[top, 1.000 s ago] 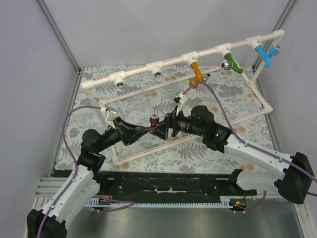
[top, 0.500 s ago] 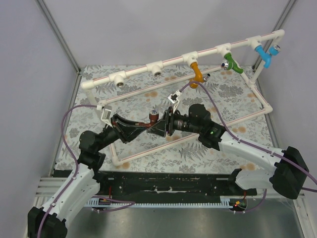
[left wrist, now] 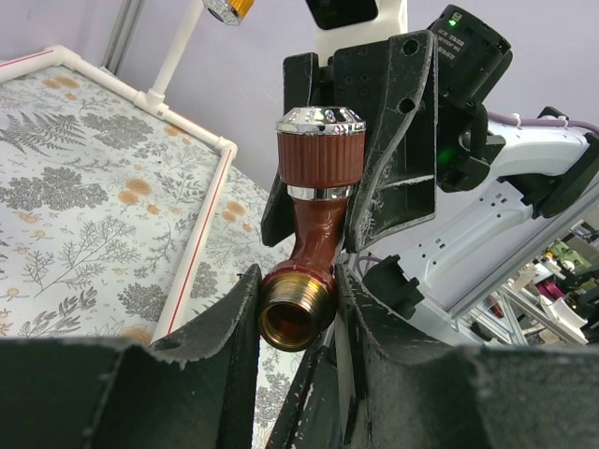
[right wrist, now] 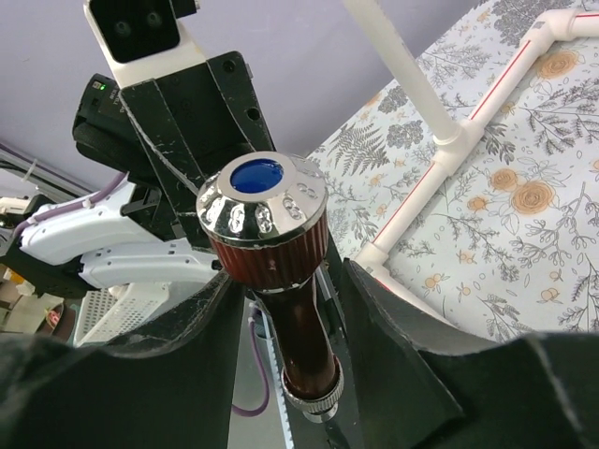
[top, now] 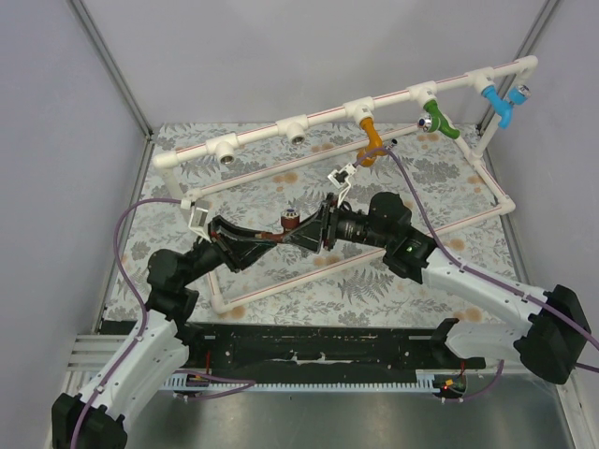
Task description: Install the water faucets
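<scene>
The left gripper (left wrist: 297, 281) is clenched on the brown tap (left wrist: 314, 224), pinching its gold screw end. The right gripper (right wrist: 285, 273) has a finger on each side of the tap's knob, but I cannot tell if it squeezes.

Top view: red-brown faucet (top: 291, 223) mostly hidden btwn left pincer (left wrist: 297, 281) & right pincer (right wrist: 285, 281); its cap & part of its body show. Left wrist cam: orange faucet (left wrist: 227, 8) cut by top edge. Right pincer's contact w/ faucet: can't tell.
</scene>
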`<state>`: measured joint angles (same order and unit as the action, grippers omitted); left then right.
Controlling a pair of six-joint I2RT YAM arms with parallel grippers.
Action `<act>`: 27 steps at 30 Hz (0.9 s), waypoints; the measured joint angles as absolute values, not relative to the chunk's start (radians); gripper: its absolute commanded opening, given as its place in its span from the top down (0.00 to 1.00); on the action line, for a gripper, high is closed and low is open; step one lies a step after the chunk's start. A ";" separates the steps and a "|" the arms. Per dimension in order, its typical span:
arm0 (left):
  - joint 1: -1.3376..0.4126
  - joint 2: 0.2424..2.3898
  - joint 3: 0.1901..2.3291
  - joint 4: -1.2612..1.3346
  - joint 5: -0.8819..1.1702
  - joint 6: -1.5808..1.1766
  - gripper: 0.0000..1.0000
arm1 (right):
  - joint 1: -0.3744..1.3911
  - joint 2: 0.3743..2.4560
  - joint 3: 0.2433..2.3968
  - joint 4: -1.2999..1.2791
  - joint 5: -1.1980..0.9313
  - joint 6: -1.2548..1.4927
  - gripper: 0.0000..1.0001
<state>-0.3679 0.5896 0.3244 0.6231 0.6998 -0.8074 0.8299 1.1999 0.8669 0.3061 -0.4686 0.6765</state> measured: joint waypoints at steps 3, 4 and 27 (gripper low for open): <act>-0.368 0.589 0.324 0.623 0.707 -0.808 0.98 | 0.828 1.193 0.867 0.307 -0.476 0.673 0.49; -0.368 0.589 0.324 0.623 0.709 -0.808 0.98 | 0.828 1.193 0.867 0.306 -0.478 0.673 0.49; -0.366 0.601 0.324 0.648 0.704 -0.864 0.98 | 0.822 1.242 0.871 0.381 -0.553 0.690 1.00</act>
<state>-0.3660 0.6006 0.3244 0.6476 0.7044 -0.8639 0.8219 1.2415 0.8707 0.3809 -0.5533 0.6903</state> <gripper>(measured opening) 0.372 0.269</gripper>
